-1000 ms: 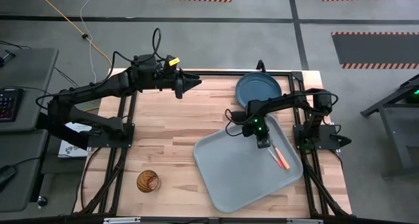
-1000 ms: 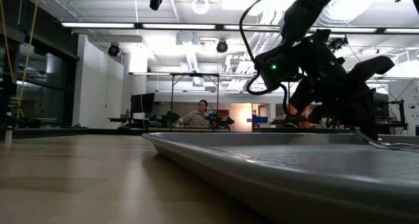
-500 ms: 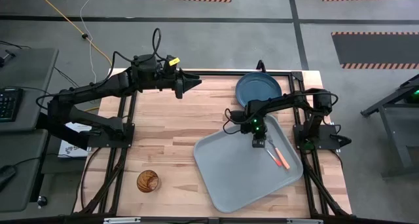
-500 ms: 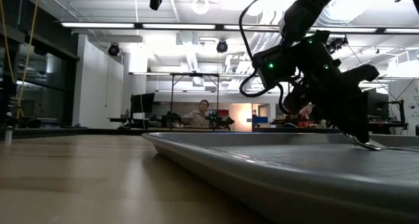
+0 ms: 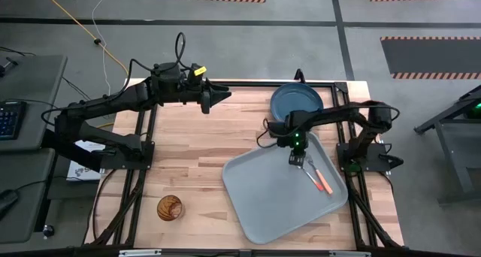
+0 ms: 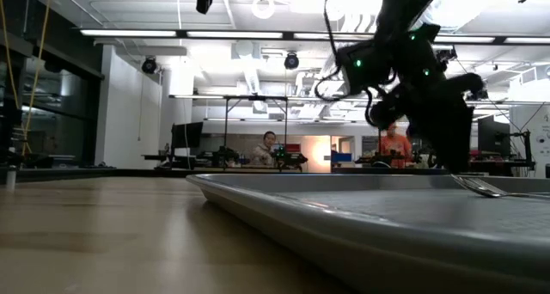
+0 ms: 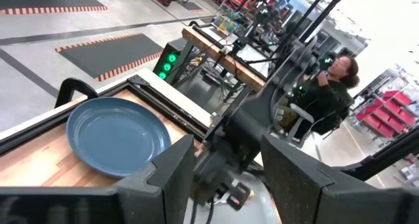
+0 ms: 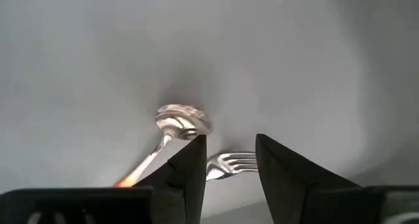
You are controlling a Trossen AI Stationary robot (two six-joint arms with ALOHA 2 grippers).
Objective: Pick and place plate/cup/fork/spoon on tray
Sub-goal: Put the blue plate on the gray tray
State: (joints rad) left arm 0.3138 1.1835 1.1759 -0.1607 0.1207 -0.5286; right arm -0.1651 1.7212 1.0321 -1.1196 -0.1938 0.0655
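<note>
The pale grey-blue tray [image 5: 263,197] lies on the table's right half. The spoon [image 8: 183,121] and the fork [image 8: 230,162] lie side by side on the tray near its right rim; they also show in the high view [image 5: 319,177]. My right gripper [image 5: 295,161] hovers open just above their metal ends, pointing down, and touches nothing. The teal-blue plate [image 5: 297,101] rests on the table beyond the tray. The amber cup [image 5: 170,207] stands at the near left. My left gripper [image 5: 224,95] waits open, raised over the table's far side.
A black metal frame [image 5: 248,83] runs around the wooden table top. Bare wood lies between the cup and the tray. People show in the room beyond the table in the low view [image 6: 268,148] and in the left wrist view [image 7: 334,86].
My right gripper has risen off the tray and drawn a little toward the table's far edge, away from the fork and spoon. The fork and spoon stay lying on the tray.
</note>
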